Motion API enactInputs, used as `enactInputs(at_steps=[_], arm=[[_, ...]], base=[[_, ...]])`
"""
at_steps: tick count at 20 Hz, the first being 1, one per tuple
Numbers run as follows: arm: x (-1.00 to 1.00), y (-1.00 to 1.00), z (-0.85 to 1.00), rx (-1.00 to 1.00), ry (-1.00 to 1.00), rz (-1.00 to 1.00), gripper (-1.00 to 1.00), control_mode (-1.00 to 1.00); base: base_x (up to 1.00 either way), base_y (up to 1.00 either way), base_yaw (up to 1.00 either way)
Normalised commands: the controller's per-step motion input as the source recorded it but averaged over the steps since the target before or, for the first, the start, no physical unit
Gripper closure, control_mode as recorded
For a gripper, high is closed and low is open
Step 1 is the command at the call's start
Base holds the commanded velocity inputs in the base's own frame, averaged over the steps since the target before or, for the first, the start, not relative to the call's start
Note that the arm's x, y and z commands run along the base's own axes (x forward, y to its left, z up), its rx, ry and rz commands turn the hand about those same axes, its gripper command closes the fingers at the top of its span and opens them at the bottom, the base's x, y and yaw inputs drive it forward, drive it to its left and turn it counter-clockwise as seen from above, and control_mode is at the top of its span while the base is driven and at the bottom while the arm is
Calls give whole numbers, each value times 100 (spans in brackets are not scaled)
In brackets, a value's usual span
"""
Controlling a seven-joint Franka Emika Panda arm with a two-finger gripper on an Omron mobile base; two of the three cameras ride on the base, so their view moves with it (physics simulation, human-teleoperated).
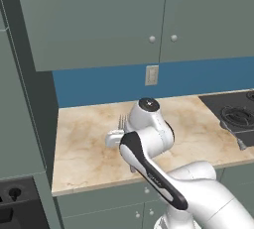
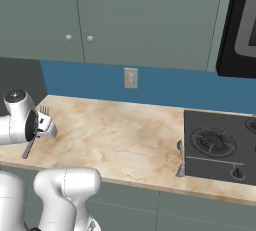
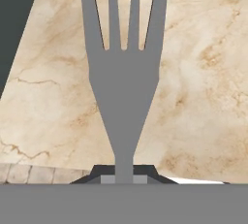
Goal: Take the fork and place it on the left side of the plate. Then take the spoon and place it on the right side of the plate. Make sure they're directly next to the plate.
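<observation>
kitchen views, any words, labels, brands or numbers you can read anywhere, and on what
There is no readable text in any view.
The fork held in the shut gripper is plain grey metal, with no stamp or brand.
The wall outlet on the blue backsplash is blank.
The stove has knobs, but any markings are too small to tell.
The cabinet doors and marble counter bear no labels.

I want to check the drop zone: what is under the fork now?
Under the fork, which the shut gripper holds, lies bare marble counter, and a dark area past its edge. The strip behind the tines and neck is covered; no plate is visible there.
</observation>
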Motion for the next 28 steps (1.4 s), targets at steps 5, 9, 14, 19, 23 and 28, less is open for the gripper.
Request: enactInputs(at_steps=[5,9,14,19,23,28], arm=[[0,0,0,0,0,0,100,-100],[0,0,0,0,0,0,100,-100],[0,0,0,0,0,0,100,-100],[0,0,0,0,0,0,100,100],[0,0,0,0,0,0,100,100],[0,0,0,0,0,0,100,100]], base=[[0,0,0],[0,0,0],[0,0,0],[0,0,0],[0,0,0],[-76,-5,-10]])
